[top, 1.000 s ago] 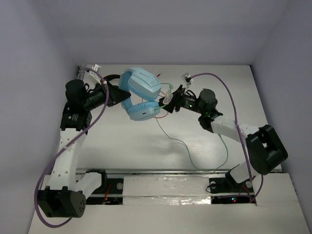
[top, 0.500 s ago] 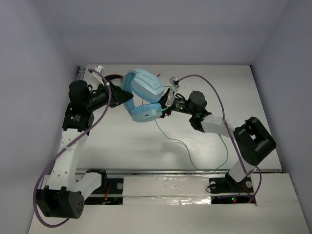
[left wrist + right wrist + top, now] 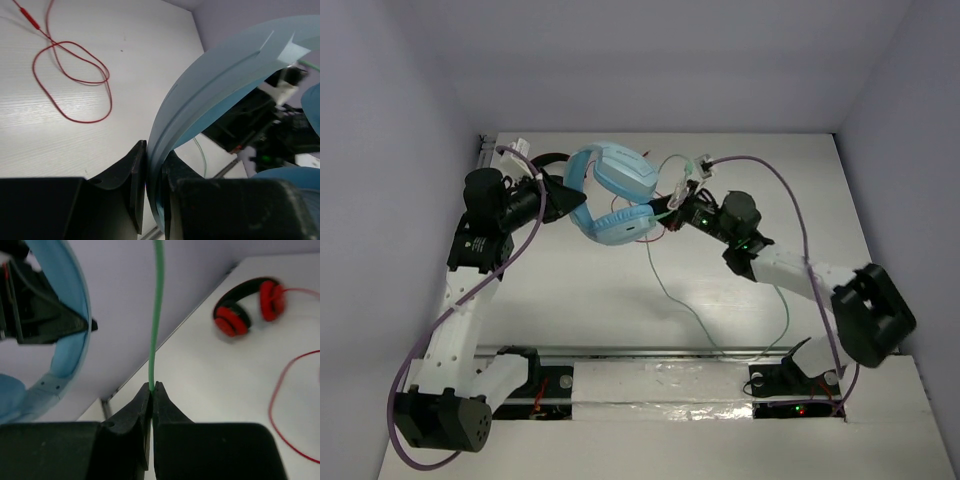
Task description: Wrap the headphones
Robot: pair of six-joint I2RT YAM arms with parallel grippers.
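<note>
**Both tools on the light blue headphones (image 3: 625, 173)**

Left tool (image 3: 152, 167) clamped on the wide blue headband (image 3: 210, 85); headphones held up over the far side of the table (image 3: 570, 300). Right tool (image 3: 151, 389) pinched together on the thin green cable (image 3: 156, 315), just beside the ear cups. Red-and-black headphones (image 3: 247, 307) and red cable (image 3: 75, 87) lie on the table

Top camera looks down from behind, far; wrist cameras sit close, both seeing the headphones (image 3: 620, 178).
</note>
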